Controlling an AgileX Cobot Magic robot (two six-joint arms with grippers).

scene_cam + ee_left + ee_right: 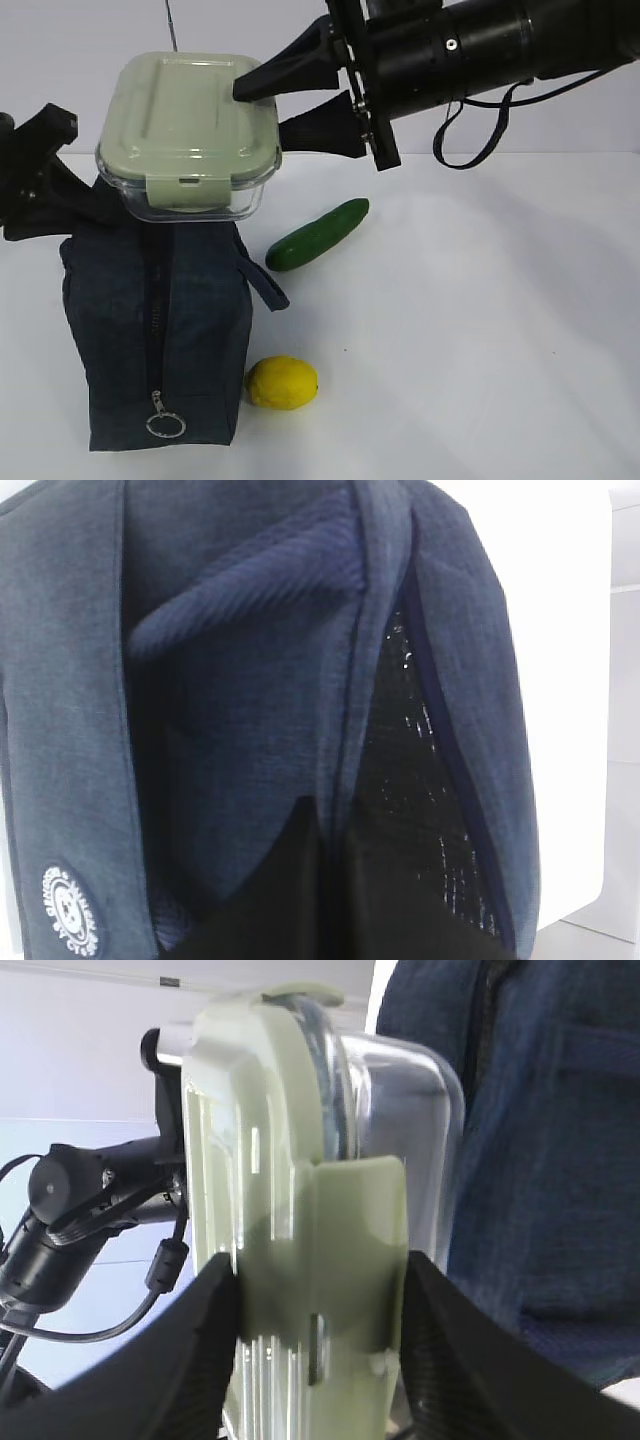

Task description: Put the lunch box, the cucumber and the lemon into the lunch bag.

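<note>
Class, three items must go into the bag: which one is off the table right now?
The lunch box: the right gripper holds it above the bag, while the cucumber and lemon lie on the table.

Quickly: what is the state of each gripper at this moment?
Left gripper: shut, pinching the fabric of the lunch bag.
Right gripper: closed on the lunch box, holding it above the bag.

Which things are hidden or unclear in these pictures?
- Exterior view: the bag's open top is hidden by the lunch box.
- Left wrist view: the left gripper's fingers are dark shapes cut off by the bottom edge.
- Wrist views: lemon and cucumber are out of frame.
</note>
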